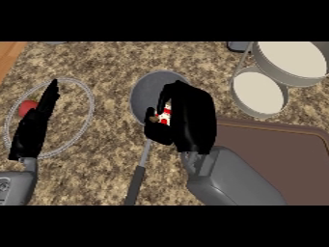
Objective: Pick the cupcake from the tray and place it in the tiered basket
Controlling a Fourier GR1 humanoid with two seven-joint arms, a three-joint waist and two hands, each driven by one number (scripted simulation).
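Observation:
My right hand [188,118] is curled round the cupcake [165,115], of which only a bit of white and red shows between the fingers. The hand hovers over a grey pan, left of the brown tray [281,159]. The tiered basket stands at the back right, with a larger upper bowl [295,60] and a smaller lower bowl [258,94], both with cream insides. My left hand [35,120] rests at the left with straight fingers, over a wire-rimmed glass lid.
A grey pan [147,89] with a long handle [138,173] lies at the centre. A round glass lid [81,113] lies at the left, with a red object [28,107] under it. Wooden floor shows beyond the counter's left edge.

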